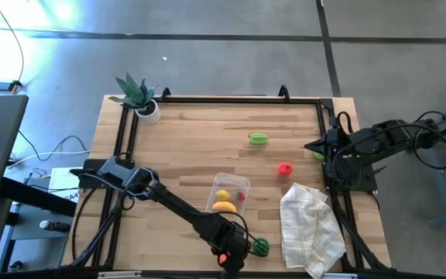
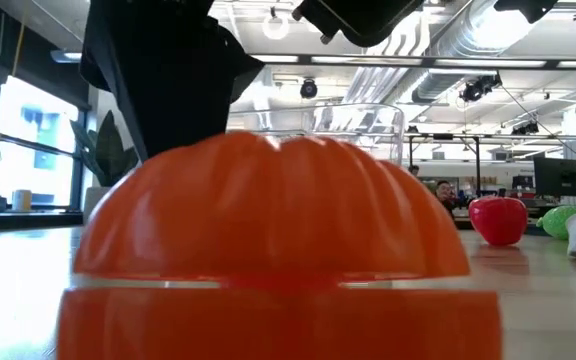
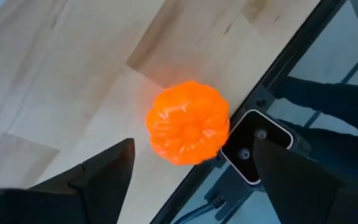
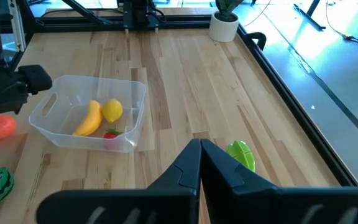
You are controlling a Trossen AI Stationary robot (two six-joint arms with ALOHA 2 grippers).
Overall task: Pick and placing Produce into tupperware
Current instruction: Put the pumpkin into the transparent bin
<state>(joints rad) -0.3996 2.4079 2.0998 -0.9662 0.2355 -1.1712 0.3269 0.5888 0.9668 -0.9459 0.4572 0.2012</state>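
Orange ribbed fruit (image 2: 268, 240) fills the low view, sitting on the surface (image 1: 207, 139) at its near edge, directly under the left pincer (image 3: 191, 171), whose jaws stand wide and empty either side of it; it's round, so no axis to line up. Right pincer (image 4: 200, 163) is shut, parked far right. The right wrist view shows the tupperware (image 4: 61, 134) just beside the fruit, holding banana (image 4: 89, 118) and lemon (image 4: 112, 111).
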